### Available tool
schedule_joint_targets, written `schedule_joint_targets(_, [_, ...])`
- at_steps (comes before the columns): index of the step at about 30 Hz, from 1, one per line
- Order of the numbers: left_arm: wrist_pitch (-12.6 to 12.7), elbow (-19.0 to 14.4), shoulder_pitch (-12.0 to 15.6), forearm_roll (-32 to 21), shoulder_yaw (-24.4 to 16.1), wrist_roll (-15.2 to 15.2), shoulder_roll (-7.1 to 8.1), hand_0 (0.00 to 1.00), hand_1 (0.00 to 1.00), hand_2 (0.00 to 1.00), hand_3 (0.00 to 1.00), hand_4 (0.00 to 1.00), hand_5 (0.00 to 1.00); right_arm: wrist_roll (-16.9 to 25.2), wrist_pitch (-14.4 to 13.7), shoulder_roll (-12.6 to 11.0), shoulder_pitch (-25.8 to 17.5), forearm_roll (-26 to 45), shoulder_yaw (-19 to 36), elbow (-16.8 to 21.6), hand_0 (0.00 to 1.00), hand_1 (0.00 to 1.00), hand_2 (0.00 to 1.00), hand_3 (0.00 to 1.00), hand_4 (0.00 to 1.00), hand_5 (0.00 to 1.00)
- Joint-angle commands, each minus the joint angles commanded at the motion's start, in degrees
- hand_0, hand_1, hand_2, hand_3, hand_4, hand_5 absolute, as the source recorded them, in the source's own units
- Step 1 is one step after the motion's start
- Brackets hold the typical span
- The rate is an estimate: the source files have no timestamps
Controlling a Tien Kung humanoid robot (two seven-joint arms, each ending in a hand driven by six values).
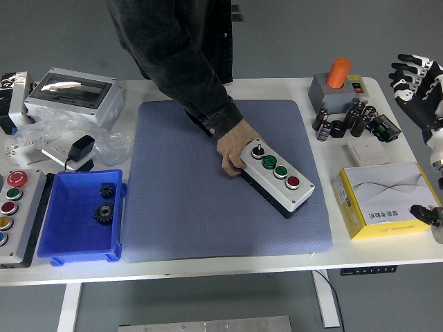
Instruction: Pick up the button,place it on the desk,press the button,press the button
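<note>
A grey button box (277, 176) with a black knob, two green buttons and a red button lies slanted on the blue mat (180, 207), right of centre. A person's hand (234, 149) grips its upper left end, the dark sleeve reaching in from the top. My right hand (415, 77) hovers at the far right edge beyond the table, fingers spread and empty, well away from the box. My left arm is not visible.
A blue bin (79, 218) with two gears and a button panel (15, 214) sit at the left. A grey enclosure (73, 93) and plastic bags lie at the back left. A yellow box (384, 200), capacitors (353, 119) and an orange-topped grey switch (337, 81) stand at the right.
</note>
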Motion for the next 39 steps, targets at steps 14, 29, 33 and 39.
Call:
schedule_joint_targets(14, [0.03, 0.00, -0.04, -0.09, -0.10, -0.20, 0.07, 0.630, 0.632, 0.559, 0.654, 0.654, 0.213, -0.44, 0.27, -0.66, -0.26, -0.11, 2.30, 0.91, 0.589, 0.602, 0.639, 0.654, 0.678, 0.404])
schedule_joint_targets(29, [0.41, 0.00, 0.07, -0.90, -0.43, -0.03, 0.23, 0.631, 0.631, 0.559, 0.656, 0.654, 0.214, -1.25, 0.27, -0.72, 0.01, -1.72, 2.14, 1.56, 0.583, 0.597, 0.636, 0.659, 0.646, 0.365])
schedule_joint_targets(33, [0.41, 0.00, -0.10, -0.65, -0.59, -0.05, 0.36, 0.631, 0.630, 0.559, 0.655, 0.653, 0.215, -1.76, 0.05, -0.99, 0.31, -3.15, 1.28, 1.65, 0.584, 0.599, 0.636, 0.655, 0.689, 0.420])
schedule_joint_targets(39, [0.49, 0.00, 0.18, -0.80, -0.49, 0.05, 0.46, 0.631, 0.630, 0.559, 0.655, 0.652, 0.215, -5.85, 0.14, -2.14, 1.64, -9.91, -3.42, 1.85, 0.585, 0.599, 0.639, 0.654, 0.691, 0.423])
